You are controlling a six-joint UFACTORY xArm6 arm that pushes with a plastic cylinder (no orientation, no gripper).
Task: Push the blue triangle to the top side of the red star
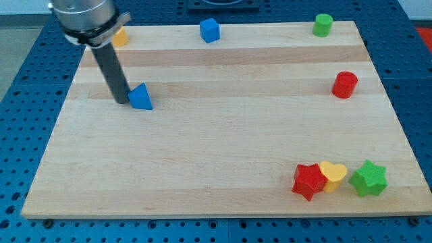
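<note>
Wooden bench point(223, 169) holds my tip point(121, 101), no gripper, touching the blue triangle point(141, 97), which may slip sideways before the far red star point(309, 180).

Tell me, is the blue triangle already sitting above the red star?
No, the blue triangle sits far off at the view's upper left beside my tip, while the red star lies at the lower right.

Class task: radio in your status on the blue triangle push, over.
My tip against blue triangle's left side. Red star far off at bottom right, touching yellow heart. Path between looks clear.
</note>
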